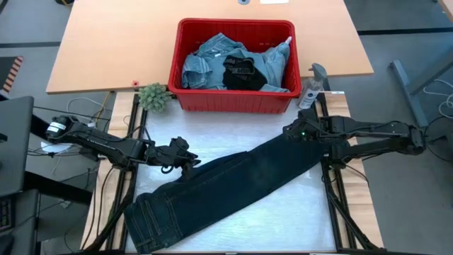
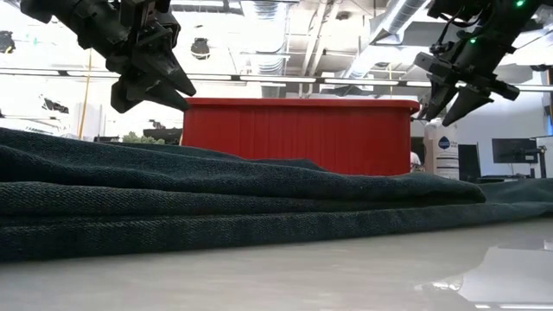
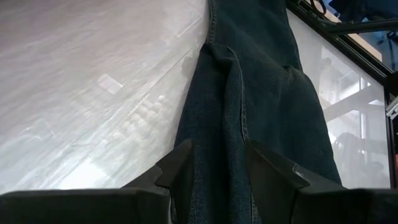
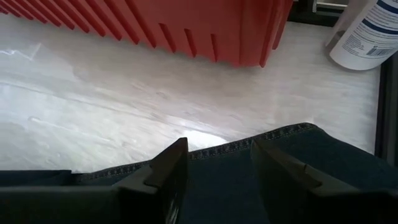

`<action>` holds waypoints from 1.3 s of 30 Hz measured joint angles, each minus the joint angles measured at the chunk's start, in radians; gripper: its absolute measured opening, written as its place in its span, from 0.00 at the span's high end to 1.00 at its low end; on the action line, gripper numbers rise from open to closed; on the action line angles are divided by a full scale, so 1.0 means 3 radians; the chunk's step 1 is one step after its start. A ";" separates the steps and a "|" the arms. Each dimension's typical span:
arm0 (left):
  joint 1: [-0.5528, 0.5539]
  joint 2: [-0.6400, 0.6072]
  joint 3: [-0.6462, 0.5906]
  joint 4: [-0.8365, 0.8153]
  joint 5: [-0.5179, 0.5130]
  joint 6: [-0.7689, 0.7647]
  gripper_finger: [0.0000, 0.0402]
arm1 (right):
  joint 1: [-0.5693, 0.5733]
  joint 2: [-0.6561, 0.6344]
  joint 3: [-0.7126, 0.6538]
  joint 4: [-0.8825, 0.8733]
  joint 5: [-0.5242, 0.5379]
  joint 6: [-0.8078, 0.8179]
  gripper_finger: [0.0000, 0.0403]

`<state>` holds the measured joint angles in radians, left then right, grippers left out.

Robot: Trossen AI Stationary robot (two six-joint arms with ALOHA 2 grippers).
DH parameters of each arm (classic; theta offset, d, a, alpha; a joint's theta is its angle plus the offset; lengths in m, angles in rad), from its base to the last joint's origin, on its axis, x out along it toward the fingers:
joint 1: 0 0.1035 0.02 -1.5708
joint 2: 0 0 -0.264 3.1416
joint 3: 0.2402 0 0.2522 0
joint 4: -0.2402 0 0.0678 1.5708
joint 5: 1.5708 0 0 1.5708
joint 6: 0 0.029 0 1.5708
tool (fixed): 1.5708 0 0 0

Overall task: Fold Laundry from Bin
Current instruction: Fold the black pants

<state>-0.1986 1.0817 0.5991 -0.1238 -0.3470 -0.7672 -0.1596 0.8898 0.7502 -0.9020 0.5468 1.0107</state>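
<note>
Hovering over a pair of dark jeans (image 1: 233, 180) spread slantwise across the pale bench (image 1: 283, 219), waistband toward the near left corner, leg ends toward the far right. Left claw (image 1: 185, 157) up off the cloth at the far edge of the thigh part, fingers partly spread, holding nothing, and, by its wrist view, lined up astride a raised crease (image 3: 236, 93) running along the leg. Right claw (image 1: 294, 132) likewise lifted, above the leg ends, fingers parted a little wider, also gripping nothing, hem just under and ahead of it. More laundry (image 1: 212, 64), light denim and a black piece, waiting in the red bin (image 1: 233, 101) beyond the jeans, with a plant (image 1: 154, 97) at its left corner and a white bottle (image 1: 309, 92) at its right.

Judging the risks from here:

- Pinching only the top layer at the crease or hem, so that one leg lifts and the other stays flat, giving a skewed fold.
- Closing too shallow on thick denim and letting it slip out mid-lift.
- Lifting the two ends unevenly, dragging the heavy waistband and bunching the cloth.
- Swinging the right claw wide and knocking the bottle, close beside it, or clipping the bin's wall.
- Pulling the waistband off the near edge, already close.
</note>
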 joint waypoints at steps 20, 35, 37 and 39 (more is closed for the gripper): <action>0.0000 -0.0001 0.0000 -0.0001 0.0000 -0.0001 0.68 | 0.0000 0.0001 0.0000 0.0094 0.0027 -0.0136 0.50; 0.0000 -0.0001 0.0000 -0.0001 0.0001 0.0000 0.68 | 0.0000 0.0001 0.0000 0.0375 0.0267 -0.0145 0.50; 0.0000 -0.0001 0.0000 -0.0001 0.0000 0.0000 0.68 | 0.0000 0.0001 0.0000 0.0457 0.0248 -0.0174 0.50; 0.0000 -0.0001 0.0000 -0.0001 0.0001 -0.0001 0.68 | 0.0000 0.0001 0.0000 0.0530 0.0170 -0.0286 0.50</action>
<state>-0.1986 1.0813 0.5991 -0.1242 -0.3466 -0.7673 -0.1596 0.8901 0.7502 -0.7431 0.5977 0.9250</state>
